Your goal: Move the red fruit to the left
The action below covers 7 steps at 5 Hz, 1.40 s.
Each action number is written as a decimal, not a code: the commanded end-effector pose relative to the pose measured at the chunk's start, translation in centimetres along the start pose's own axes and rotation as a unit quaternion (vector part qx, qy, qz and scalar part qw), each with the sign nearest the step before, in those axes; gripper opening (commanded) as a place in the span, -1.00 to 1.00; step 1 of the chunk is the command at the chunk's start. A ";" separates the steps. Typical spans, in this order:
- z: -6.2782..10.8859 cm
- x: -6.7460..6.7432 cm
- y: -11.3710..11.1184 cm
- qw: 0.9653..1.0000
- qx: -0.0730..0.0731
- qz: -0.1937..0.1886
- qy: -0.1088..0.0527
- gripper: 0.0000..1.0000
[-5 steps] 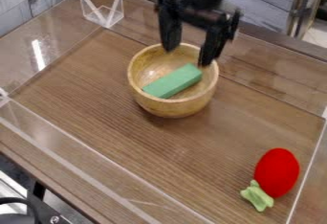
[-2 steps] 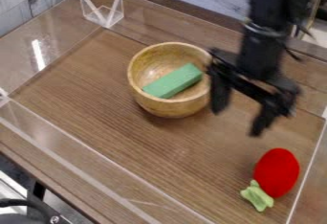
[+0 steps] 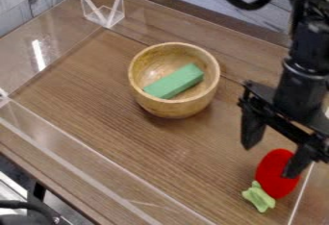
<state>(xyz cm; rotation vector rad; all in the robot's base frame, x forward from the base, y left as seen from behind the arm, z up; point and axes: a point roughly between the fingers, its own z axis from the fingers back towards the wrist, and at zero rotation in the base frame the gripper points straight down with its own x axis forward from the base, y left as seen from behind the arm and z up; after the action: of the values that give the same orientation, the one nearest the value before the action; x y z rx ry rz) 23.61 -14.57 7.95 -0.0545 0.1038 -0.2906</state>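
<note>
End effector (image 3: 280, 150) spread wide (pointing down) over red fruit (image 3: 275, 173), at 4 o'clock from wooden bowl (image 3: 174, 79).

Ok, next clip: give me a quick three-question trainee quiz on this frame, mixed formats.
1. True or false: the green block lies inside the wooden bowl.
2. Multiple choice: where is the red fruit?
A. inside the bowl
B. on the table near the right-hand front corner
C. held up off the table by the gripper
3. Fill in: the gripper hangs above the fruit with its fingers ____.

Key:
1. True.
2. B; it rests on the wood, partly hidden behind one finger, with its green leafy stem toward the front.
3. Open; the fingers are spread apart and nothing is held.
</note>
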 end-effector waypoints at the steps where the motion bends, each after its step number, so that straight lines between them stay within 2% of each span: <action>1: 1.4 0.0 -0.9 0.999 0.002 0.016 -0.038 1.00; 2: 1.8 -0.2 -0.8 0.998 0.009 0.025 -0.055 1.00; 5: 1.6 -0.1 -0.4 0.995 0.012 0.039 -0.093 1.00; 7: 1.5 0.2 -0.2 0.994 0.009 0.044 -0.104 1.00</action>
<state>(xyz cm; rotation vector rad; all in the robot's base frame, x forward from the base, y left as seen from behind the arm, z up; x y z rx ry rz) 23.54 -14.62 7.88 -0.0402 -0.0506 -0.1936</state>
